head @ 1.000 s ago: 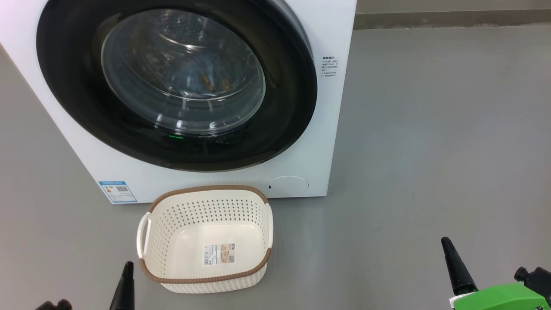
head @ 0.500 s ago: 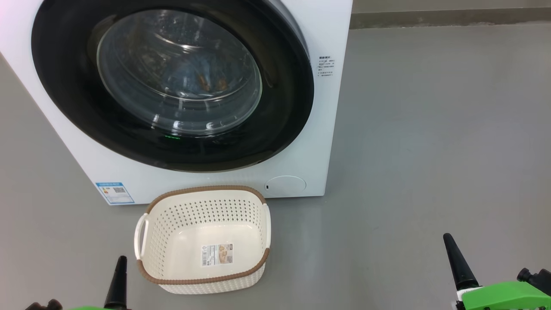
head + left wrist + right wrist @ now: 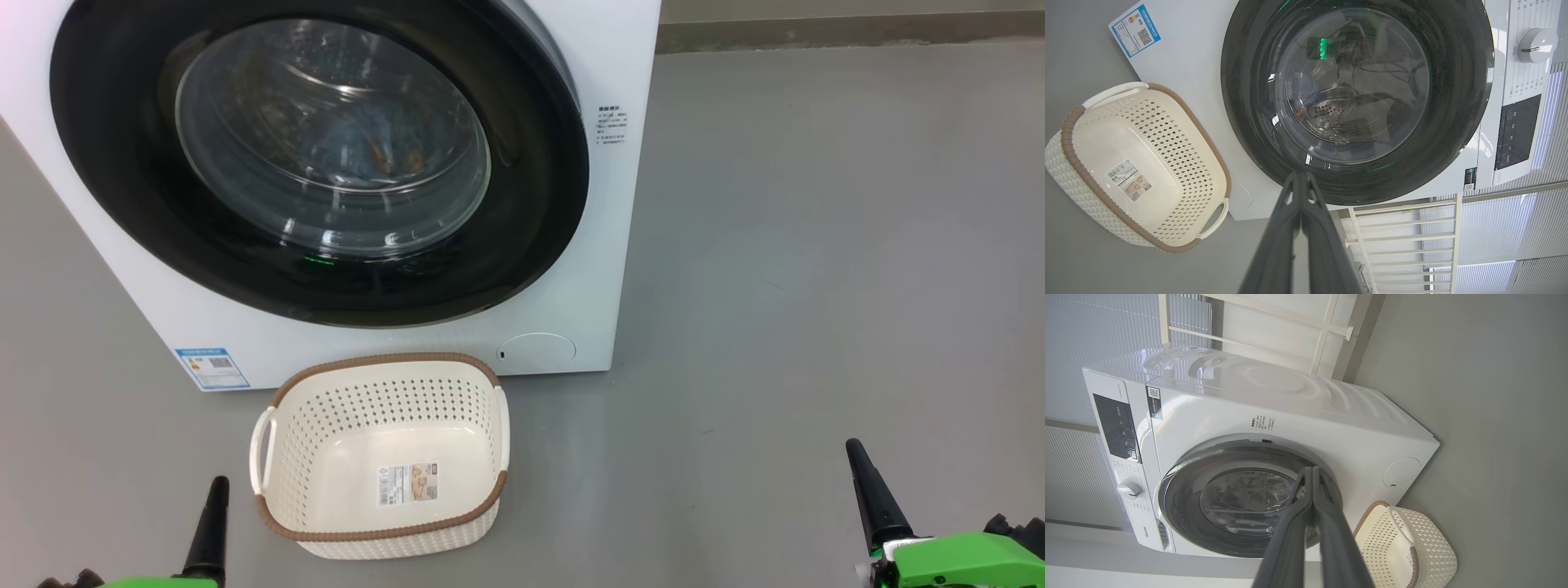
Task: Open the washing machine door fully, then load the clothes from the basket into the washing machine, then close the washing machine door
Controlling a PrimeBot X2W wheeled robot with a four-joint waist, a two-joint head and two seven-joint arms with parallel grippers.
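My left gripper (image 3: 217, 490) hangs low, its 2 fingers pressed together on nothing. Just right of it the basket (image 3: 384, 359) stands emptied in front of the washing machine (image 3: 620, 245). The clothes (image 3: 359, 151) show blue behind the glass of the door (image 3: 539, 204), which looks flush. I judge only 1 check is left: that the latch has caught. Any push should reach over the basket, the 1 thing in my path. Farther right lies grey floor (image 3: 816, 245), where my right gripper (image 3: 857, 457) is pinched together, empty.
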